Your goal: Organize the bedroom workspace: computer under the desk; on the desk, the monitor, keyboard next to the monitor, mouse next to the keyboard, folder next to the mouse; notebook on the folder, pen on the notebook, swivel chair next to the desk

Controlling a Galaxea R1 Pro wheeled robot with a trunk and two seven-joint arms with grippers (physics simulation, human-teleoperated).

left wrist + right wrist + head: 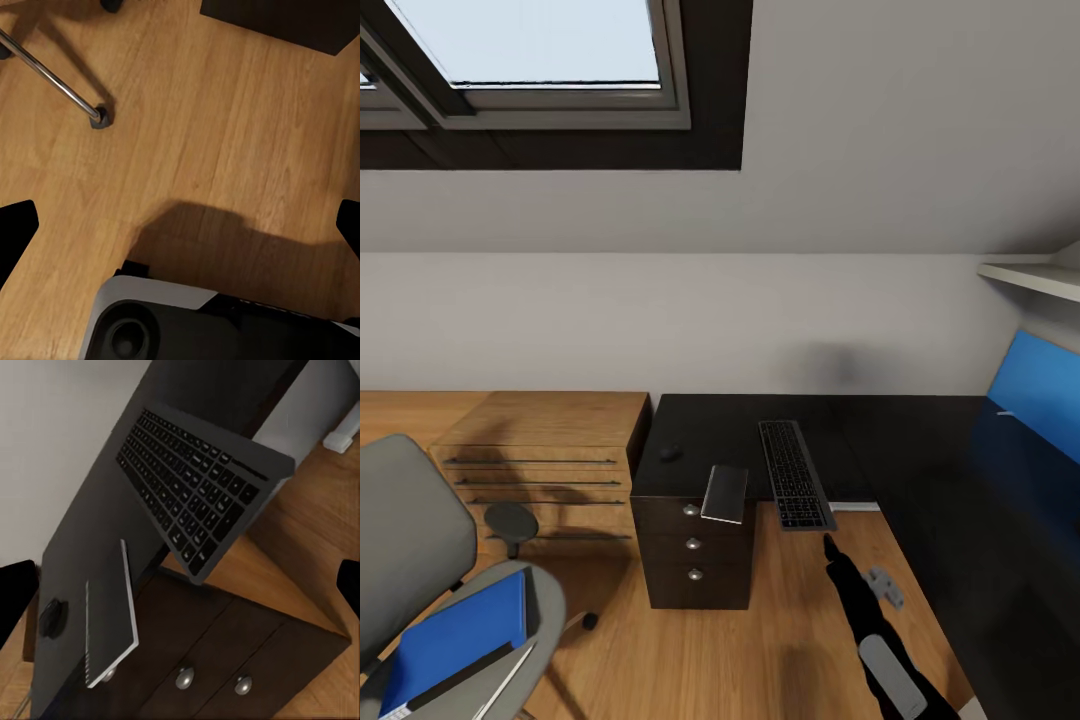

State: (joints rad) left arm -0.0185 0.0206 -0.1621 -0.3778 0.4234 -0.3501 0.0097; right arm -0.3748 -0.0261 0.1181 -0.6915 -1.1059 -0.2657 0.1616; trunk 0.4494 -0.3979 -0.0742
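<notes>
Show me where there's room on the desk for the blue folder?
The bare patches are the desk top right of the keyboard, toward the blue panel, and the strip behind the mouse. Above the drawers it is crowded: mouse, notebook and keyboard lie close, and notebook and keyboard overhang the front edge.

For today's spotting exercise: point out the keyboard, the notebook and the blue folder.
keyboard (796, 474), head view, middle of its key field.
notebook (725, 493), head view, centre of its cover, at the desk's front edge.
folder (455, 640), head view, middle of its blue cover, on the chair seat.
</notes>
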